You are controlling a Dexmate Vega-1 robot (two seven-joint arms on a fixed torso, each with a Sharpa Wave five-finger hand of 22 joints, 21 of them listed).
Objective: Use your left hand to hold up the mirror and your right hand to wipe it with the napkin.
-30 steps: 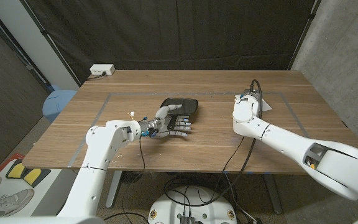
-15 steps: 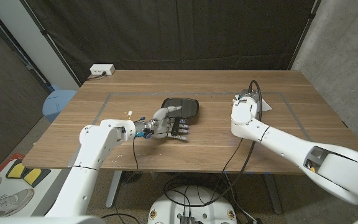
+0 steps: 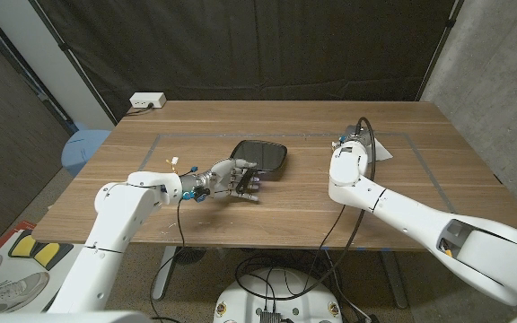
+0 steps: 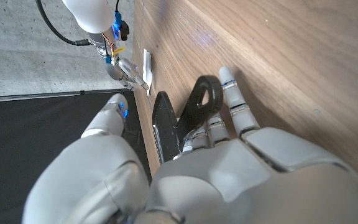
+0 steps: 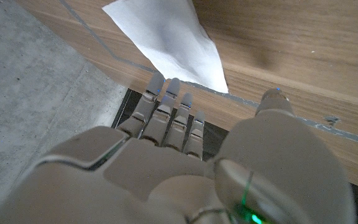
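The mirror (image 3: 260,154), a black rounded rectangle, lies on the wooden table (image 3: 151,148) near the middle. Its black loop handle (image 4: 204,99) sticks out at the near side. My left hand (image 3: 232,179) reaches in from the left with straight fingers (image 4: 232,102) touching the loop and the thumb apart; it grips nothing that I can see. The white napkin (image 5: 166,37) lies flat at the right, partly hidden behind my right arm (image 3: 353,166) in the head view. My right hand (image 5: 185,155) hovers open, its fingertips (image 5: 156,84) at the napkin's edge.
A taped rectangle outline (image 3: 160,136) marks the work area around the mirror and napkin. A white power strip (image 3: 147,100) sits at the table's back left corner. A black curtain hangs behind the table. Cables trail off my arms over the front edge.
My left hand has pulled back to the left along the mirror's near side, and its fingers now lie at the handle. The right arm has shifted slightly left. The mirror has stayed put.
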